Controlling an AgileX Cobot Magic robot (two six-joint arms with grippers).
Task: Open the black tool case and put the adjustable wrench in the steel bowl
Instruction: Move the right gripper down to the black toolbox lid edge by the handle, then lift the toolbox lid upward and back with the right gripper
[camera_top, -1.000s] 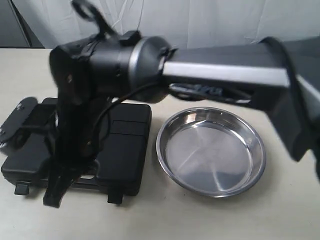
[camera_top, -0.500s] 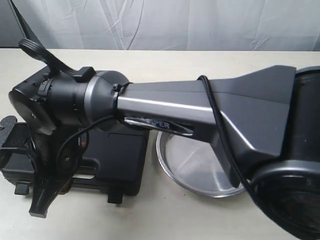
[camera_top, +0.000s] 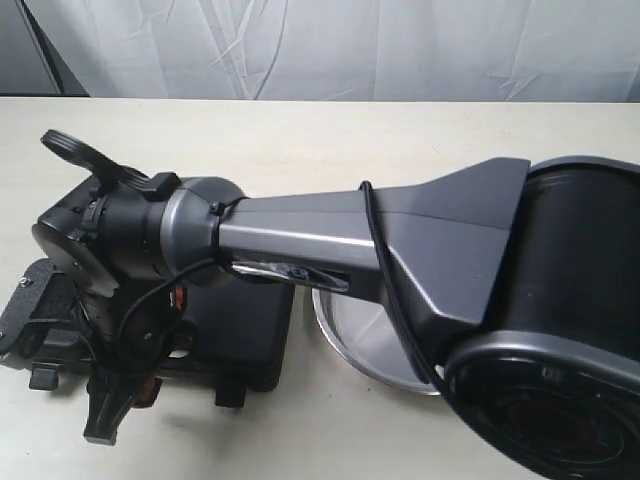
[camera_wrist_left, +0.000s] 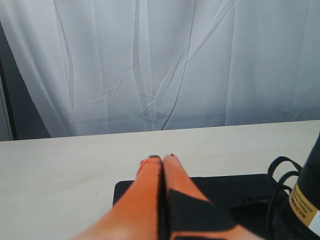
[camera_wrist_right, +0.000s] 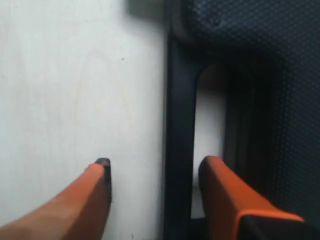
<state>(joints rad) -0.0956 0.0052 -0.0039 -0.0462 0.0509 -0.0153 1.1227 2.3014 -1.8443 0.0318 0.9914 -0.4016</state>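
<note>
Now black tool case (camera_top: 255, 330): long axis across exterior view; right claw (camera_wrist_right: 155, 170) spread astride handle (camera_wrist_right: 179, 115); left claw (camera_wrist_left: 162, 161) pressed together.

Tool case (camera_top: 250, 320) was black with a dimpled pattern, bowl (camera_top: 350, 338) shiny silver, counter (camera_top: 400, 130) pale cream, curtain (camera_top: 350, 50) white, and right hand (camera_wrist_right: 157, 162) had 2 orange fingers (camera_wrist_right: 85, 200).

— Where does the tool case (camera_top: 250, 325) lie?
— On the counter (camera_top: 420, 130), toward its left edge, with the handle side facing the near edge.
— And the bowl (camera_top: 350, 345)?
— Just right of the case, with a narrow gap between them.
— The right gripper (camera_wrist_right: 155, 172)?
— At the case's near side, one finger in the handle cut-out, the other outside over the counter.
</note>
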